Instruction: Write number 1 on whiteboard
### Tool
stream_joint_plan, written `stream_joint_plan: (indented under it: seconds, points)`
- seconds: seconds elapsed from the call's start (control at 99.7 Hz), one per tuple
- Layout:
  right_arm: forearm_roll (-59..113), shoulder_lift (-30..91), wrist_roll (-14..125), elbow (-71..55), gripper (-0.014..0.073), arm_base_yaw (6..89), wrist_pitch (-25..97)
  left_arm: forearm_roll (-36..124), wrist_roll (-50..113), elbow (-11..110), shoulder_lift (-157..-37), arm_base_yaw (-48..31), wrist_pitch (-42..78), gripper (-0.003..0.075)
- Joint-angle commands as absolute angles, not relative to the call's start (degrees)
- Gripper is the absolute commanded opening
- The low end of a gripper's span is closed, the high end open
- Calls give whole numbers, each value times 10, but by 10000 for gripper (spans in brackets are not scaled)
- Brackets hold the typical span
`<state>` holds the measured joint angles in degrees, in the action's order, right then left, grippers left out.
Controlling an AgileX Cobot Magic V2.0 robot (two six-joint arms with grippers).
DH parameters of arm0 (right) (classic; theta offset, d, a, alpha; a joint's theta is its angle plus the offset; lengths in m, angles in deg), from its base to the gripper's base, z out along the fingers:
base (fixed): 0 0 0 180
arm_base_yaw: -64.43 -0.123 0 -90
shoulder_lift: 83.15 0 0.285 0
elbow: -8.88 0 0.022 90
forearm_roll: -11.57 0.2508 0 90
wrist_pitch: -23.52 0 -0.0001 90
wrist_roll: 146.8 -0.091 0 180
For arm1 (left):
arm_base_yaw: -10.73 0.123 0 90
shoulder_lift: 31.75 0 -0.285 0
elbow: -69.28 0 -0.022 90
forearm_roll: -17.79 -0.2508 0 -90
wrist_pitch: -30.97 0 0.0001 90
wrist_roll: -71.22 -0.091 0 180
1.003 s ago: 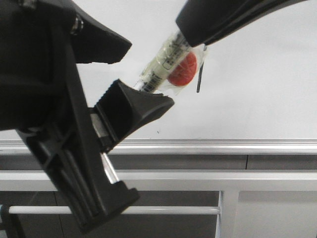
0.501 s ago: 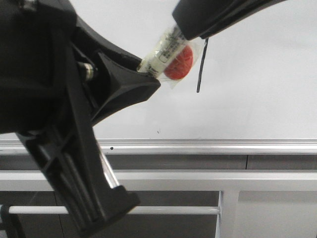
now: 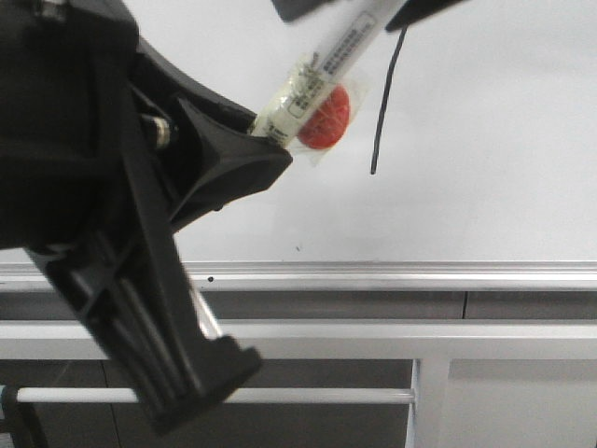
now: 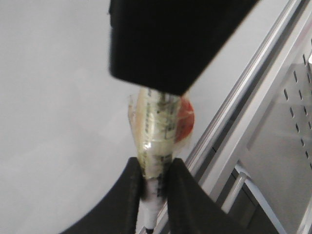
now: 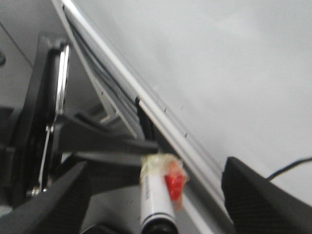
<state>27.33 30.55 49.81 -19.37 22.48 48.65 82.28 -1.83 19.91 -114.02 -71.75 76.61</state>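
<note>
The whiteboard (image 3: 485,187) fills the upper front view, with its silver strip (image 3: 420,273) along the lower edge. On it is the number 1 (image 3: 382,103), a thin, slightly curved black stroke. My left gripper (image 3: 266,135) is shut on the lower end of a white marker (image 3: 322,70), which has clear tape and a red disc (image 3: 326,117) on it. The left wrist view shows the left gripper (image 4: 155,178) pinching the marker (image 4: 156,126). My right gripper (image 3: 364,7), blurred at the top edge, is open. In its wrist view the right gripper (image 5: 156,163) stands wide on both sides of the marker (image 5: 157,200) without touching it.
A white metal rail (image 3: 326,329) and a thin bar (image 3: 317,396) run below the board. A perforated grey panel (image 4: 292,122) lies beside the board's edge. Tiny black specks (image 3: 298,247) sit low on the board. The left arm's black body fills the left of the front view.
My left gripper closed on the marker's lower end. My right gripper opened, let the marker go and moved up, uncovering more of the black stroke.
</note>
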Motion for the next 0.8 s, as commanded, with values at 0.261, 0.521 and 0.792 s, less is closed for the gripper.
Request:
stream_joint_plan:
  seconds: [0.261,0.521,0.792]
  points:
    - [145,431,501,-173,61,225,426,851,168,212,-1130,-719,870,-20]
    - [128,480,500,-174,-62,225,490,867,257,211,-1141,-719,879,-20]
    - [71,520,461,-185,-62,268,485,889,388,211,-1214,-723,942,-20]
